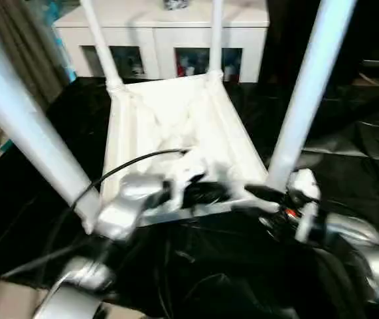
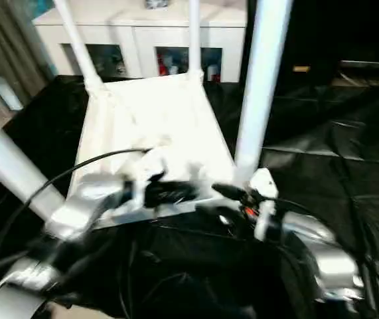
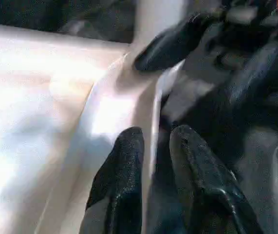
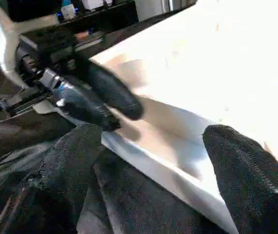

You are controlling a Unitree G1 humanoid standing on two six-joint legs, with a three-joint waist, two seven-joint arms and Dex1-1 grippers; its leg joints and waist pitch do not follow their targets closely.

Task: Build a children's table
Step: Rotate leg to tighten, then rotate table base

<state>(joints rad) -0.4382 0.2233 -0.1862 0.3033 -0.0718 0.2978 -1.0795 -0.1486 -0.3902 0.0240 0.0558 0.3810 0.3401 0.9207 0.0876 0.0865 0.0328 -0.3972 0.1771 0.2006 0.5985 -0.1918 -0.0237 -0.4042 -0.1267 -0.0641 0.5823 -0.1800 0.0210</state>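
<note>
small white plastic children's table (image 1: 176, 126) sits upside down, all four legs in; left hand (image 3: 151, 146) straddles its rim, right hand (image 4: 148, 146) wide apart. only flipping left, probably.

Both silver forearms reach in toward 12 o'clock; left gripper (image 3: 151, 146) fingers slightly parted, right gripper (image 4: 158, 146) spread wide.

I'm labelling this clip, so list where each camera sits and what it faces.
Left eye view: on the head, looking down at the upturned white plastic children's table; silver forearms show.
Right eye view: beside it, same scene.
Left wrist view: along the left gripper, whose fingers straddle the table's rim.
Right wrist view: along the right gripper, open at that rim.
Shared: both wrist views show the opposite gripper.
</note>
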